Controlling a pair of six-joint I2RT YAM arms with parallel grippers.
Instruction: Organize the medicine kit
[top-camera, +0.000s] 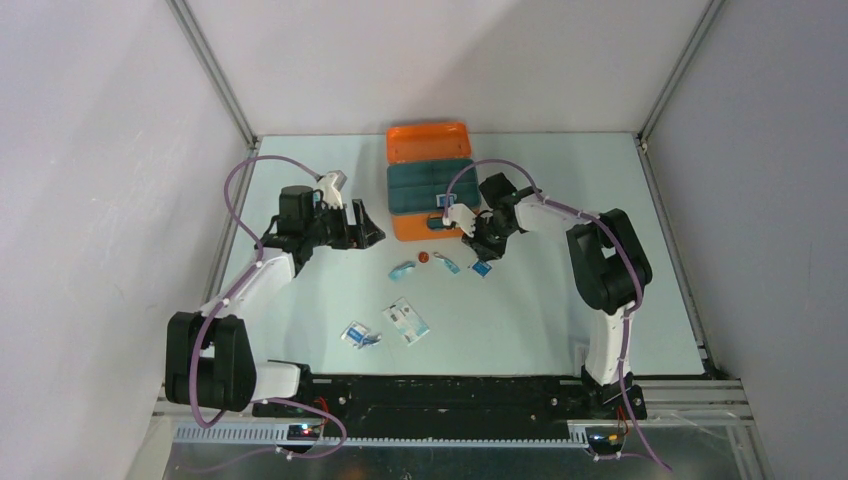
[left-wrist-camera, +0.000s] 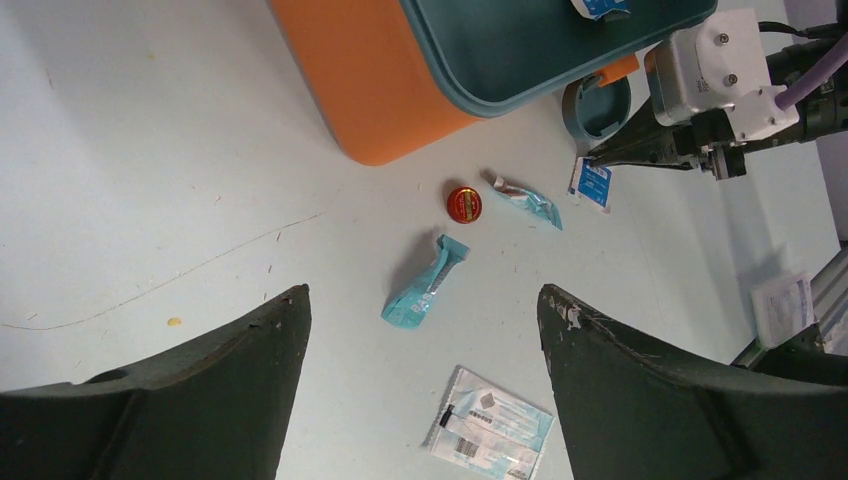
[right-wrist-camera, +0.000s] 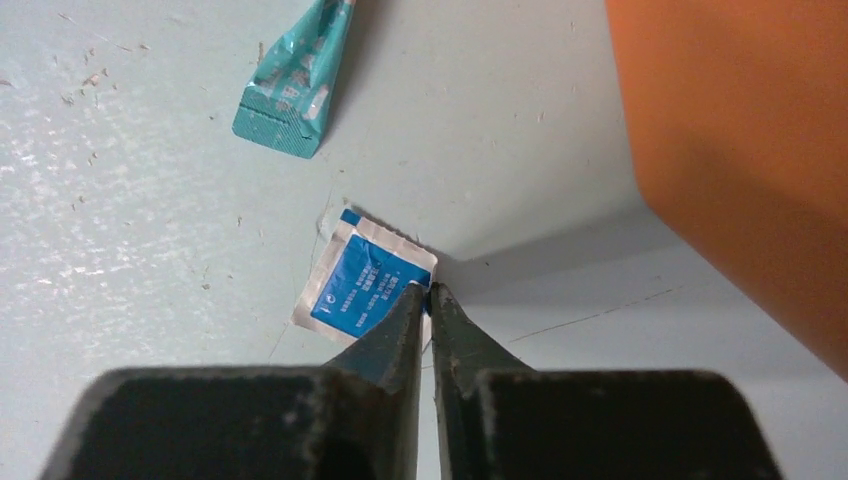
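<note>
The medicine kit (top-camera: 415, 228) is a bright orange box lying open at the back of the table, its lid (top-camera: 428, 142) folded away. A dark teal tray (top-camera: 432, 186) rests on it. My right gripper (right-wrist-camera: 427, 290) is down at the table beside the kit's wall (right-wrist-camera: 740, 150), jaws pinched on the edge of a small blue sachet (right-wrist-camera: 360, 285). That sachet (top-camera: 482, 268) lies just right of the kit's front. My left gripper (left-wrist-camera: 422, 292) hangs open above the table, left of the kit, holding nothing.
Loose items lie in front of the kit: a teal sachet (left-wrist-camera: 425, 285), a second teal sachet (left-wrist-camera: 525, 200), a small red cap (left-wrist-camera: 464, 204), a white flat packet (left-wrist-camera: 492, 425) and a small blue-white packet (top-camera: 360, 336). Walls enclose the table on three sides.
</note>
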